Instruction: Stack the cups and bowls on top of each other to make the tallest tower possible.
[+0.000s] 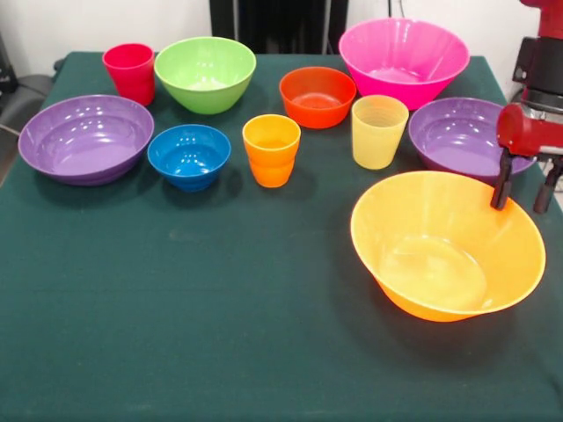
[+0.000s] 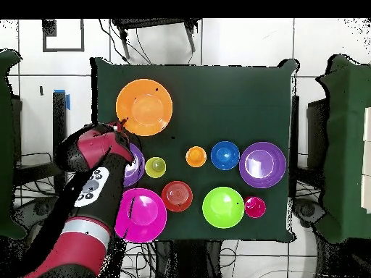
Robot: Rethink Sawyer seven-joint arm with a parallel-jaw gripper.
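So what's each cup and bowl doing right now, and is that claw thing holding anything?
gripper: open, empty, over the yellow-orange bowl's rim
yellow-orange bowl: upright, empty, unstacked
pink bowl: upright, empty
two purple bowls: upright, apart
green bowl: upright, empty
blue bowl: upright
orange-red bowl: upright
red-pink, orange, yellow cups: upright, separate

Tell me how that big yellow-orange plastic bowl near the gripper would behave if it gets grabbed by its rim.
The big glossy yellow-orange plastic bowl looks thin-walled, so it is probably light for its size and fairly stiff. Its shiny surface suggests it could slip between the jaws. It sits upright on the green tablecloth, with a wide rim over a narrower base, so a push at the rim would likely rock or tip it.
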